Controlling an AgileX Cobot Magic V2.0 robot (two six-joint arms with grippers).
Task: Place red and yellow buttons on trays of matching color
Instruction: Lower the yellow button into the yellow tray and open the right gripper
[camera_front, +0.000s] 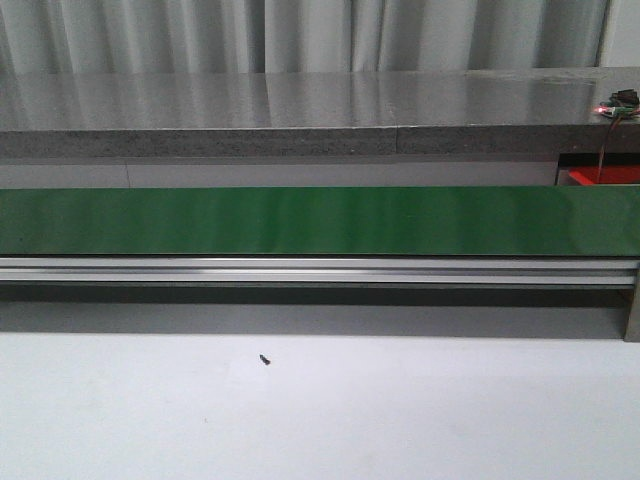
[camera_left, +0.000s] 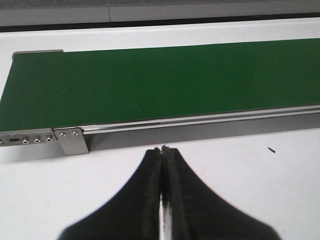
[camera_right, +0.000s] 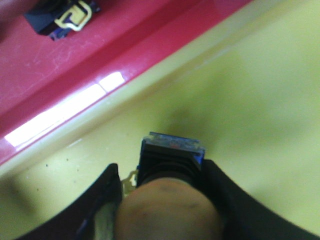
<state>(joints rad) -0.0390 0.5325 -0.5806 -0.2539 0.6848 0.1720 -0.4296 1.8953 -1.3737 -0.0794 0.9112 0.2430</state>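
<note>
Right gripper (camera_right: 165, 200) jaws pinch a yellow button (camera_right: 170, 170) by its blocky black body over the yellow tray (camera_right: 250, 115); small, rigid, light, probably slick plastic. Left gripper (camera_left: 163, 165) jaws pressed together, empty.

Left gripper (camera_left: 163, 165): 2 matte black fingers, broad bases tapering to narrow tips. Right gripper (camera_right: 162, 175): same black.

backdrop: pale pleated curtain (camera_front: 300, 35) | grey stone ledge (camera_front: 300, 115) | white tabletop (camera_front: 320, 410) | light: even
</note>
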